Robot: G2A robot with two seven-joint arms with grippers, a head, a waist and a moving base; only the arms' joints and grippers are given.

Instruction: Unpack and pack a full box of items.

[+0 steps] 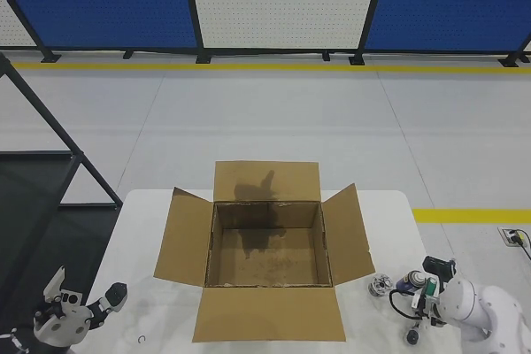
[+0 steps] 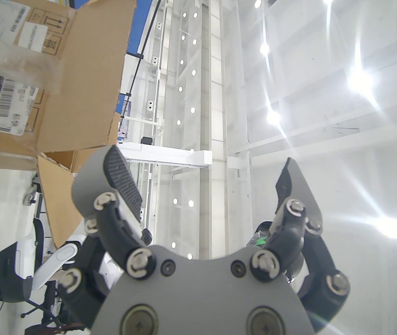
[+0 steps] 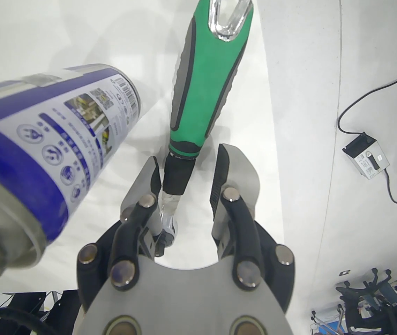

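The right gripper (image 3: 189, 158) straddles the green-handled ratchet's (image 3: 205, 81) neck, jaws not quite closed, seemingly to lift it off the table (image 1: 142, 265) into the empty box (image 1: 270, 181) alongside, while the left gripper (image 2: 202, 160) hangs wide open.

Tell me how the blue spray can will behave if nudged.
The spray can appears to stand upright on the table, so its tall body will probably tip. Its glossy wall may slip in a grip. The metal rim suggests it is stiff.
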